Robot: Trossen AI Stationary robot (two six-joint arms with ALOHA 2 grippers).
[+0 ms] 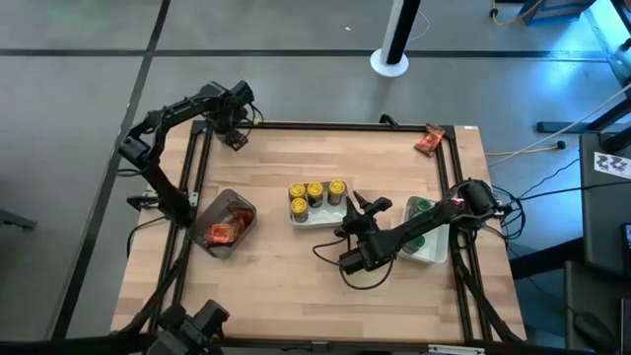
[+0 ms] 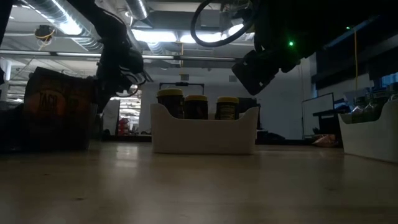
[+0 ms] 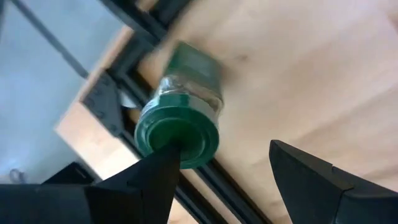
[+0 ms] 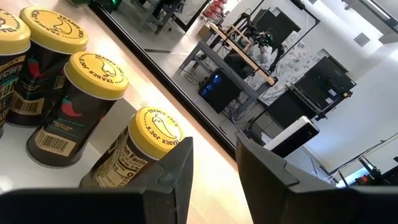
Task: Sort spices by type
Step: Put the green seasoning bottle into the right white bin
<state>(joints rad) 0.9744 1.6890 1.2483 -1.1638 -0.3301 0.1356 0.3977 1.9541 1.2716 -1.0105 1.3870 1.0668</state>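
Left claw, open and empty, is above a green-lidded jar at the worktop's far-left corner; centre it before closing.

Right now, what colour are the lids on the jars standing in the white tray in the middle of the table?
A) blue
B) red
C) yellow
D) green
C: the jars in the white tray have yellow lids, seen from above and in the right wrist view.
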